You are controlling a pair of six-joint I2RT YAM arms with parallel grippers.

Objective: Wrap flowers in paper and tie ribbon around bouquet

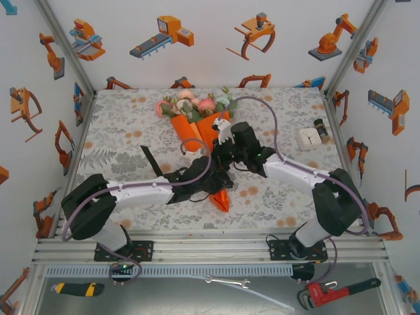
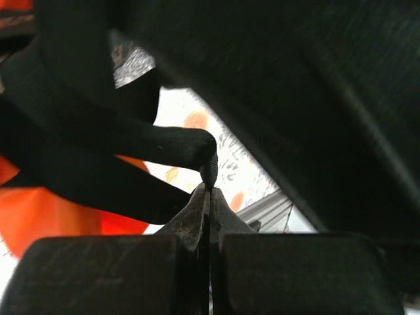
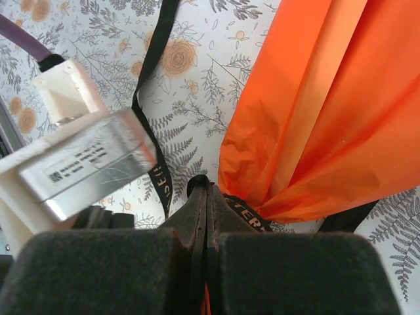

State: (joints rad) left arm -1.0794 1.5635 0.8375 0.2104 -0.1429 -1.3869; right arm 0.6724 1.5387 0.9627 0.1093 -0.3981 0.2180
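Your flowers (image 1: 193, 104) lie wrapped in paper (image 3: 328, 98), and with left pincer (image 2: 209, 193) and right pincer (image 3: 207, 187) each clamped on the ribbon (image 3: 157, 39), the tying looks unfinished

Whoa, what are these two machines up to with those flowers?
The pink, white and pale blue flowers already lie wrapped in a cone of bright orange paper on the floral-print table. Now it is being tied: the left gripper and right gripper are each shut on a narrow black ribbon close by the cone.
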